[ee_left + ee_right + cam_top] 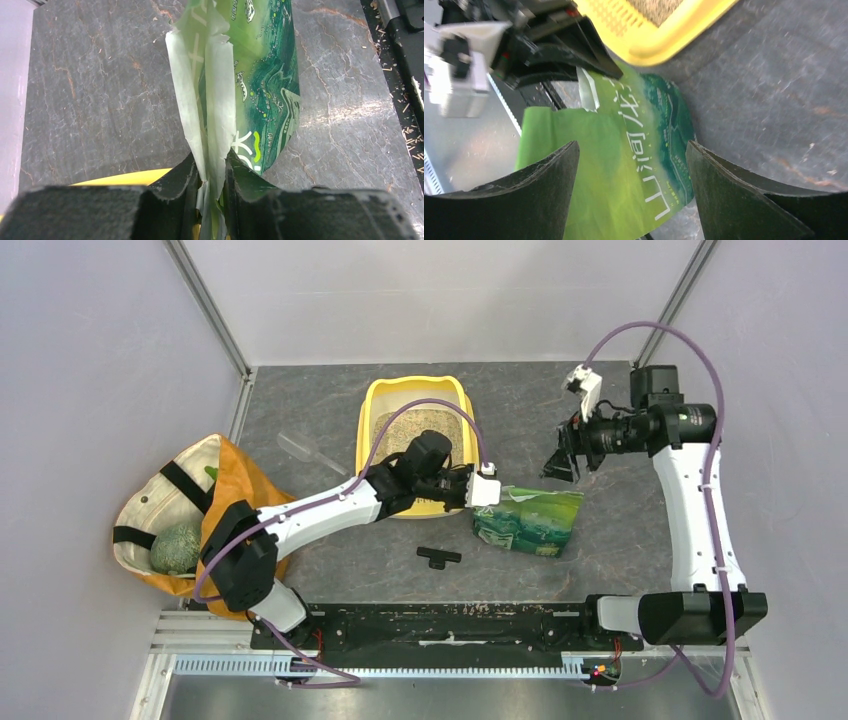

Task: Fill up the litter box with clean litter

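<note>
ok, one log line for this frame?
left gripper: shut on green bag | right gripper: open, aimed at green bag | litter box: clean litter inside

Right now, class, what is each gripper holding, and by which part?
The left gripper pinches the green bag by the flaps at its opened end. The right gripper is open, holding nothing.

Tote (243,490) overhangs the left edge; scoop (303,451) lies beside it; green bag (530,523) mid-counter, right; black clip (438,556) towards the near edge
</note>
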`<state>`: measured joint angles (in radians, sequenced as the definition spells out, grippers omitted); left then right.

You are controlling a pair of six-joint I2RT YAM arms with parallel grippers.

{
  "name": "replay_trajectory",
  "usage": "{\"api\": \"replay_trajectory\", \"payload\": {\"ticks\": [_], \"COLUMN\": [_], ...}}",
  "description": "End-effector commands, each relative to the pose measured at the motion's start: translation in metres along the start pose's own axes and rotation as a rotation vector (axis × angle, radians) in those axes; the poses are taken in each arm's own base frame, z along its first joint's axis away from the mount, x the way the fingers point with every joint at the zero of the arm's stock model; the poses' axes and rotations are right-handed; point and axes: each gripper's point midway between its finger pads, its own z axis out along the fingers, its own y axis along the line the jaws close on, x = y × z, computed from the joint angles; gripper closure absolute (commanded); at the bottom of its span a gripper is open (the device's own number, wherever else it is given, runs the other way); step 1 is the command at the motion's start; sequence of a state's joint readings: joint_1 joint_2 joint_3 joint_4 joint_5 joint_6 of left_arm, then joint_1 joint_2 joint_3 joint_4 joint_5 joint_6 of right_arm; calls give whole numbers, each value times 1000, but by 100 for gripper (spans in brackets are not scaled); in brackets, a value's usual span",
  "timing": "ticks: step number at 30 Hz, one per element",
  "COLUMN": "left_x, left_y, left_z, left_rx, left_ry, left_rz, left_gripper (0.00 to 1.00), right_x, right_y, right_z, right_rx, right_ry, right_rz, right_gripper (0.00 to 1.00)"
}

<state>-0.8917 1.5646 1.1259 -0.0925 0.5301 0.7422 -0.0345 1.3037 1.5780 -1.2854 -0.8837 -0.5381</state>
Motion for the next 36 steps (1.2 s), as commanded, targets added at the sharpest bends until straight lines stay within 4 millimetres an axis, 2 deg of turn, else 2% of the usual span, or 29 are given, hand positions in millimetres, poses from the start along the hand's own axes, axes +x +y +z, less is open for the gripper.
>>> {"api": "replay_trajectory", "payload": {"ticks": [1, 4, 8, 13, 18, 20, 24, 27, 30, 33, 36], "left_x": [-27, -27, -28, -31, -31, -29, -37, -49, -59, -56, -44], "left_y": [20, 19, 17, 14, 2, -2, -1, 12, 36, 49, 45], "left_z": [-11, -12, -14, -19, -26, -28, -47, -71, -85, -80, -65], "left_rx": [-78, -79, -79, -74, -28, -11, 7, 18, -6, 17, 59], "left_ry": [-58, -58, -63, -69, -52, -34, -81, -162, -204, -196, -160], "left_rz": [85, 88, 87, 86, 36, -7, -169, -354, -503, -662, -772], "left_gripper": [75, 75, 73, 62, 41, 38, 36, 32, 24, 22, 19], "right_x": [39, 54, 75, 91, 103, 105, 109, 114, 118, 121, 122], "right_y": [1, 6, 0, -9, -10, -10, -7, -6, -6, -6, -7], "right_z": [14, 21, 29, 36, 37, 37, 35, 33, 32, 31, 30], "right_rx": [-9, -24, -22, -21, -18, -14, -10, -2, 6, 6, 9], "right_ry": [142, 209, 293, 347, 379, 377, 373, 369, 367, 373, 376], "right_rz": [-9, -52, -80, -103, -133, -143, -180, -222, -254, -269, -285], "right_gripper": [15, 15, 16, 22, 28, 31, 40, 51, 63, 69, 76]}}
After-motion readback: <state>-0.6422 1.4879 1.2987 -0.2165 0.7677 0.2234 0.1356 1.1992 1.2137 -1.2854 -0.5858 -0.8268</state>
